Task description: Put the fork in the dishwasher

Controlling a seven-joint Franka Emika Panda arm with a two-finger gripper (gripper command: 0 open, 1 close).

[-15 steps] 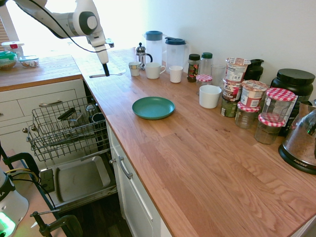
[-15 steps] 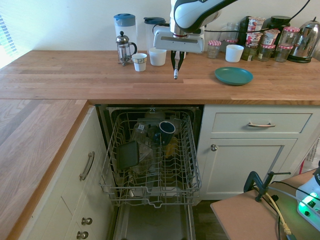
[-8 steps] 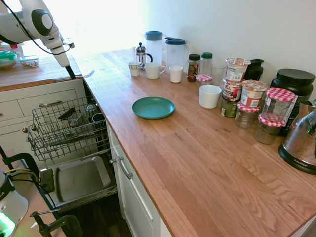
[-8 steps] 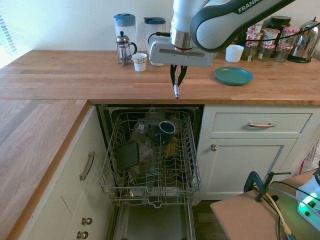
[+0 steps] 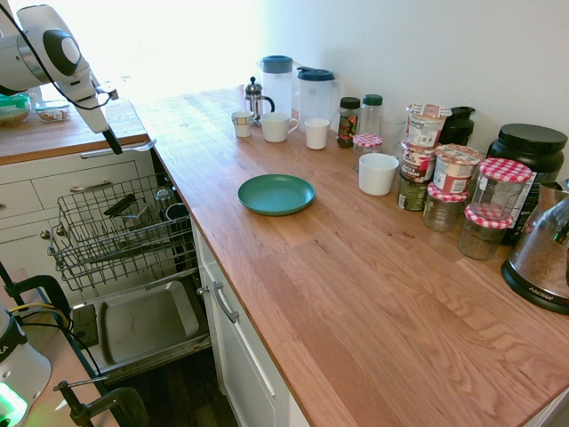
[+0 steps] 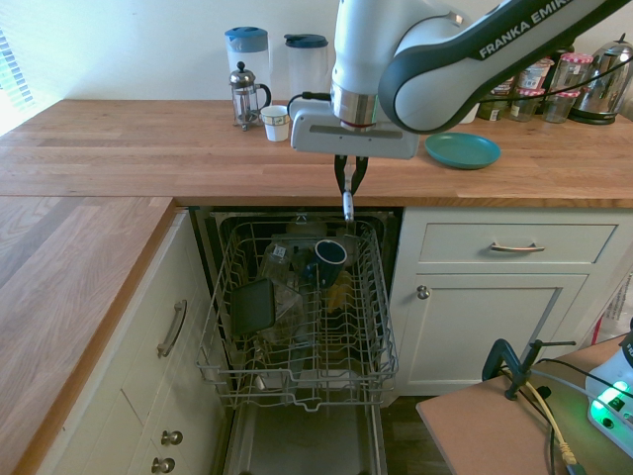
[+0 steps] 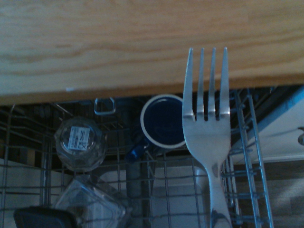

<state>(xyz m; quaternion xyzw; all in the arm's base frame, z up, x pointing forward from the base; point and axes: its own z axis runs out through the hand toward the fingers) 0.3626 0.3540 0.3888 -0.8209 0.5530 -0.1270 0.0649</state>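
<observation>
— Where does the first exterior camera sit?
— High over the long worktop, looking along it toward the corner and the pulled-out dishwasher.
— And the second?
— Facing the dishwasher head-on from the floor side.
— The wrist camera?
— Close above the rack, at the worktop's front edge.

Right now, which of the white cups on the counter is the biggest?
The wide white cup standing alone beside the jars, right of the teal plate. The white mug and the two small cups by the pitchers are narrower.

Shiny silver metal fork, tines over wooden counter edge; dark blue mug in grey wire rack below.
</observation>
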